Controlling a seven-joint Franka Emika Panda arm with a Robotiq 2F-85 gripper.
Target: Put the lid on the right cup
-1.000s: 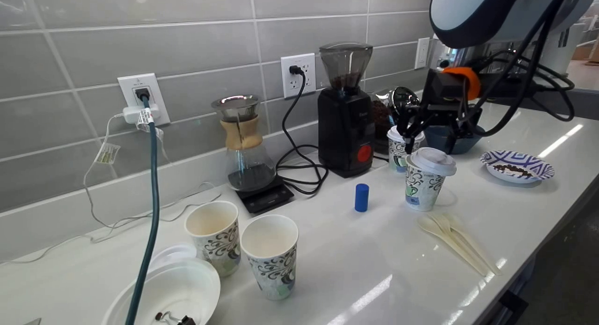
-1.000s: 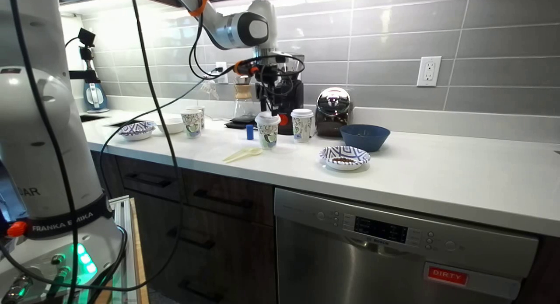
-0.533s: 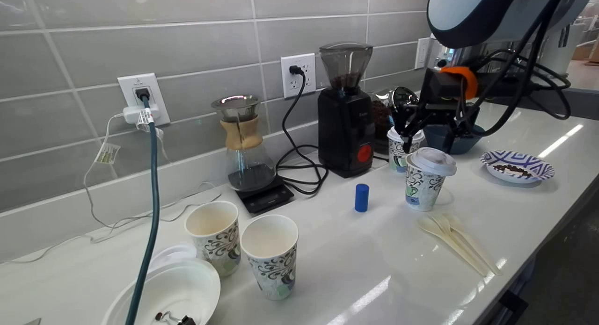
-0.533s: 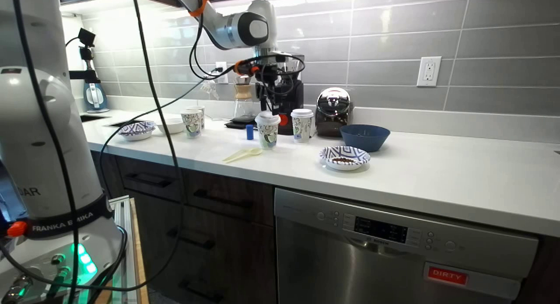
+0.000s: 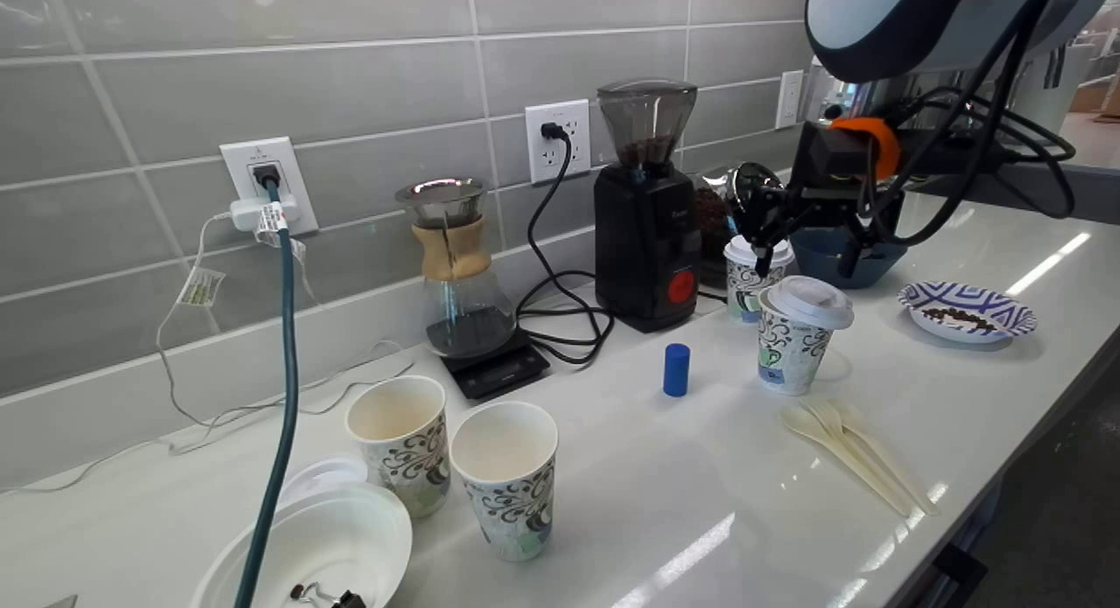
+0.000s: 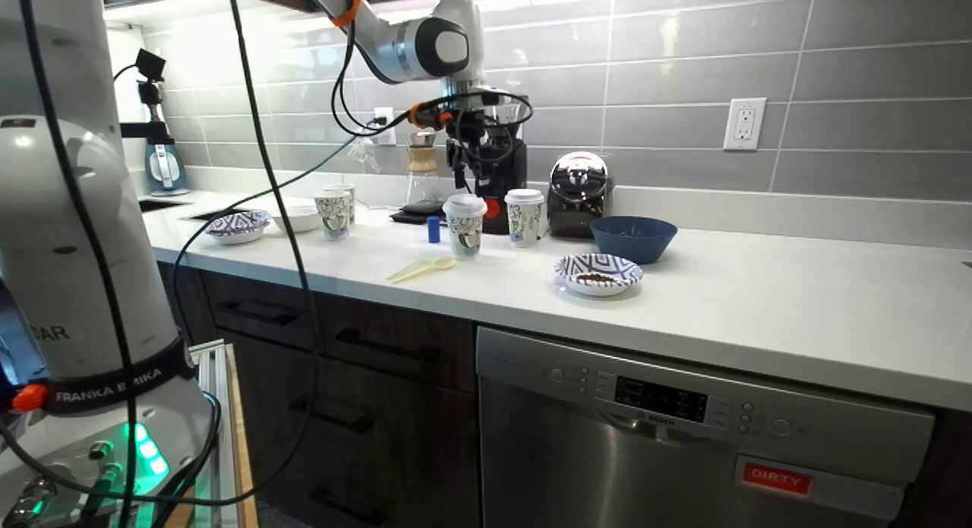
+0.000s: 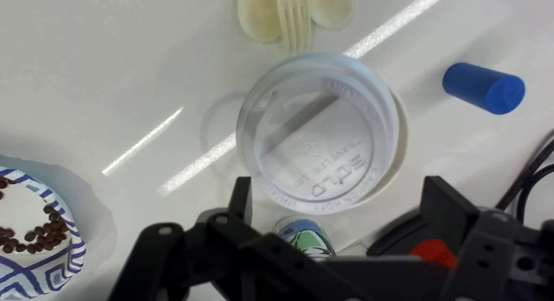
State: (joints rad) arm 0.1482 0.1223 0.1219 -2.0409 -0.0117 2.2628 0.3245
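Desk polish matters: a light paper thing will probably slide on this glossy white, so any push should be gentle. The arm reaches in from above; its moves are best short and slow. The black grinder stands behind the work; its foot shows beside one finger in the wrist view, so watch the reach on that side. The hand hangs just over the work, fingers well apart, nothing between them. Before pressing, bring them together so they bear on top and don't catch a paper wall.

The right cup stands upright below, with a rear cup, also lidded, close behind; a hard sideways nudge could knock one into the other. The lid rests on the right cup but looks off-centre, so the present step seems to be seating it. Lean lightly on the overhanging edge, ease it across, then press straight down at several places around the edge rather than at one. The blue cylinder stands apart on the side towards which the lid must shift, a handy mark. Smallest and most telling is the crescent of bare cup rim on that side: cover it before pressing, or the plastic will likely buckle.
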